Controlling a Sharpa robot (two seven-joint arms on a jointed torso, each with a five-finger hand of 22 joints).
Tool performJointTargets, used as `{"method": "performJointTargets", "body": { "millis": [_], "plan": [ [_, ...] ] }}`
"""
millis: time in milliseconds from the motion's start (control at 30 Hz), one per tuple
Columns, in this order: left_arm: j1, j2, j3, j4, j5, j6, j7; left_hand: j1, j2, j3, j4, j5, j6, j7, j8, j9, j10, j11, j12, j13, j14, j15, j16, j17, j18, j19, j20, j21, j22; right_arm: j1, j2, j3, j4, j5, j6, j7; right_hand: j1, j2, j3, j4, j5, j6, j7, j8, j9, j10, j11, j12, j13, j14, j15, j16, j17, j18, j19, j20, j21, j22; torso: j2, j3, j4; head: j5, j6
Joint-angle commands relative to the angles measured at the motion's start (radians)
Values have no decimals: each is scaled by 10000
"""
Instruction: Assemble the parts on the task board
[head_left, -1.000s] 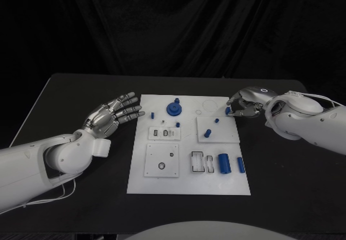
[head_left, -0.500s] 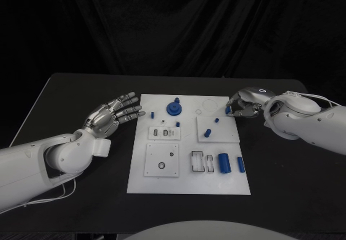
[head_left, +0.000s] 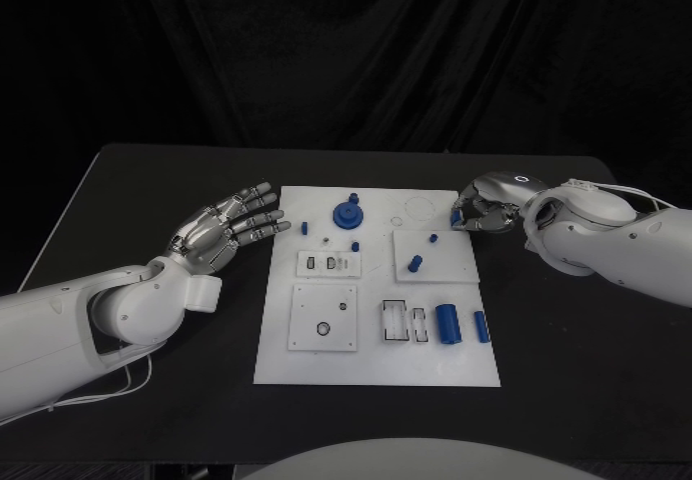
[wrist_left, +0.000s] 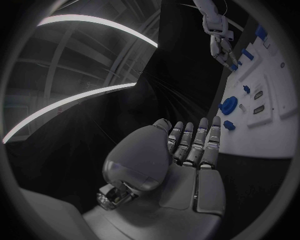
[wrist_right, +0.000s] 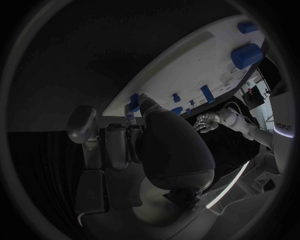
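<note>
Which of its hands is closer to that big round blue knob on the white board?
Left. The left hand hovers open just beside the board's edge near the round blue knob; the right hand is at the board's opposite edge, farther off.

Only legible text: vertical dark lettering on white body in right wrist view, probably "SHARPA"; too small to be sure.

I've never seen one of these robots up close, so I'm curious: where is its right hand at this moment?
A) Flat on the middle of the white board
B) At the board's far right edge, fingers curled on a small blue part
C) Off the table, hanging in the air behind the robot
B. The right hand sits at the far right edge of the task board, its fingers curled around a small blue part, while the left hand is open beside the board's other side.
</note>
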Motion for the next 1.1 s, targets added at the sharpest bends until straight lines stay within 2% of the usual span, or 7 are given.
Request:
{"method": "performJointTargets", "body": {
  "millis": [33,133,367,633,900,933,1100],
  "plan": [
    [-17,24,9,6,33,167,27,-9,-118,57,-16,26,-62,33,-12,3,-10,92,45,7,17,65,39,0,-113,-56,5,38,-5,-30,7,4,-24,-25,-59,-50,32,136,63,-26,326,144,-11,49,101,-22,-19,-35,1110,433,-76,-66,1668,173,-26,-46,-64,1266,0,0,-6,12,2],
    [-20,24,9,2,33,174,15,-9,-118,57,-16,26,-62,33,-12,3,-10,92,45,7,17,65,39,0,-113,-56,5,38,-5,-32,-1,5,-10,-25,-153,-27,55,151,92,-50,508,185,-19,62,161,-20,-24,-33,1116,434,-84,-66,1670,171,-16,-51,-69,1276,1,-2,-5,22,4],
    [-32,-27,9,19,33,199,13,-25,-132,95,-8,19,-72,39,-16,1,-20,97,43,6,4,68,42,-1,-119,-65,3,38,-6,-31,-215,8,390,106,-936,71,192,128,292,-235,1630,625,-31,264,557,97,-52,33,1233,500,-122,38,1749,144,100,-92,25,1365,-3,-3,2,48,0],
    [-39,-54,9,38,33,177,24,-33,-138,115,-5,17,-68,41,-15,2,-23,103,43,6,-1,71,44,-2,-121,-69,2,38,-7,239,-541,25,1759,148,-1783,69,203,77,319,-276,1711,766,-7,328,668,149,-32,62,1282,528,-119,85,1784,138,128,-92,41,1384,0,-1,-1,92,49],
    [-40,-56,9,52,33,154,13,-37,-142,126,-4,16,-60,42,-12,3,-21,108,45,6,-1,73,47,-1,-123,-71,2,38,-7,265,-231,24,2983,-158,-1275,-188,194,4,323,-312,1783,756,28,308,718,189,0,85,1319,544,-101,111,1803,143,127,-84,1,1382,-16,-7,-17,152,15],
    [-40,-56,9,53,33,149,11,-37,-142,126,-4,16,-60,42,-12,3,-21,108,45,6,-1,73,47,-1,-123,-71,2,38,-7,235,-156,23,3053,-200,-1189,-231,187,1,325,-315,1776,778,26,317,734,195,2,89,1324,551,-97,124,1813,142,131,-82,3,1384,-12,-22,-2,148,1],
    [-40,-35,9,52,33,157,2,-37,-142,126,-4,16,-60,42,-12,3,-21,108,45,6,-1,73,47,-1,-123,-71,2,38,-7,79,331,23,3160,-441,-951,-466,162,-24,344,-356,1752,960,18,393,848,254,53,125,1383,586,-69,191,1862,137,159,-65,16,1396,-8,-21,24,120,7]
  ]
}}
